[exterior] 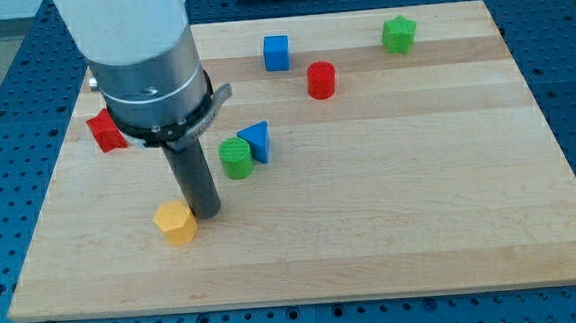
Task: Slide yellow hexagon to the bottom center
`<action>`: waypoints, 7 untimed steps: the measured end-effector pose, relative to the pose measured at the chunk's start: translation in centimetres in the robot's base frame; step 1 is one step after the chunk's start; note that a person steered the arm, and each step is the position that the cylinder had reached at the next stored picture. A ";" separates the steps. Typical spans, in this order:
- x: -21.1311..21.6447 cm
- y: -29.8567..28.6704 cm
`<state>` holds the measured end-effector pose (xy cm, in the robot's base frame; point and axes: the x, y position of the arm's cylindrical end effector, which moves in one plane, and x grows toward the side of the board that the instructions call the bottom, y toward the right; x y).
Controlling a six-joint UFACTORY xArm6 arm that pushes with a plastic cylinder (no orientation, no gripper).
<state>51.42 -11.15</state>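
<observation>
The yellow hexagon (176,222) lies on the wooden board (391,205) at the view's lower left. My tip (207,215) stands right beside it, on its right and slightly above, touching or nearly touching its edge. The rod runs up from there into the arm's large grey body, which hides part of the board's upper left.
A green cylinder (235,157) and a blue triangle (257,140) sit together just up and right of the tip. A red block (106,131) is partly hidden at the left. A blue cube (276,52), a red cylinder (321,80) and a green star (398,34) lie near the top.
</observation>
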 end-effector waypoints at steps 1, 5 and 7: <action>-1.9 -0.6; 3.6 3.4; 7.2 5.7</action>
